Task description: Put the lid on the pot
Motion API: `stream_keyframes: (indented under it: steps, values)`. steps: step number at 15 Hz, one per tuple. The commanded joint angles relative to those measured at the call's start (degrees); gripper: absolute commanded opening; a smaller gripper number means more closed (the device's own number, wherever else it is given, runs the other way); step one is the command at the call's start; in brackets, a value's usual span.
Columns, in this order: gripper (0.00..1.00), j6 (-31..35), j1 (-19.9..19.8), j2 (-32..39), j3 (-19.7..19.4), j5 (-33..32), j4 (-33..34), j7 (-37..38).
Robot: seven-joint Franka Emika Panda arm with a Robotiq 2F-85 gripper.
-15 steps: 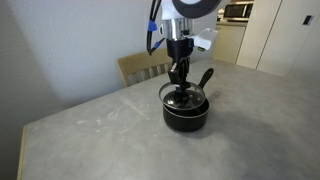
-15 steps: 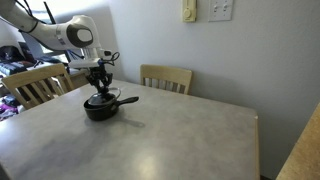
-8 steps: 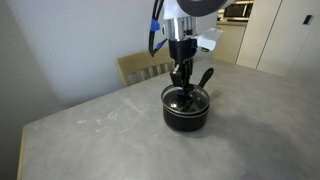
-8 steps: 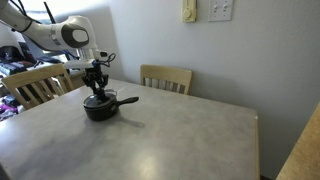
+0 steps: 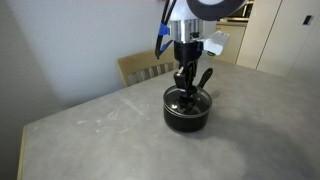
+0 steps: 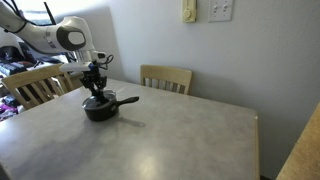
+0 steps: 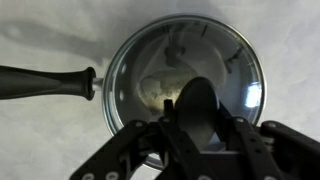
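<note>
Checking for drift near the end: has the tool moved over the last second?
Yes, slightly: in an exterior view the tool has shifted right, away from the chair back behind it.

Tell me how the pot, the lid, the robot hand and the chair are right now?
pot: upright on the table, covered.
lid: resting on the pot, closing it.
robot hand: right over the lid's middle; partly open, gripping the lid's knob.
chair: empty, standing at the table's edge.
</note>
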Motion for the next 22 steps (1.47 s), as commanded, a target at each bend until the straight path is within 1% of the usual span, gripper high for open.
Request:
stream_keyframes:
  steps: [1,4,9,10,11,13,14,16,19,22]
  values:
    - [0.15,2.26,-0.84,-2.43,0.39,1.58,-3.44,-1.12]
    - [0.15,1.32,-0.97,-2.63,0.95,2.54,-3.60,-2.20]
    - [0.15,1.04,-0.84,-2.41,0.77,3.17,-3.50,-2.14]
    - [0.57,1.10,-0.89,-2.38,0.81,3.26,-3.52,-2.28]
    - [0.66,1.06,-0.85,-2.34,0.75,3.24,-3.53,-2.14]
    - [0.78,1.01,-0.88,-2.28,0.78,3.35,-3.45,-2.20]
    - [0.86,1.02,-0.90,-2.27,0.79,3.44,-3.44,-2.23]
    - [0.98,1.01,-0.95,-2.44,0.82,3.72,-3.45,-2.16]
    - [1.00,0.94,-0.99,-3.33,0.84,4.19,-3.72,-2.00]
    - [1.00,-1.28,-1.11,-4.94,1.15,5.21,-3.54,-2.44]
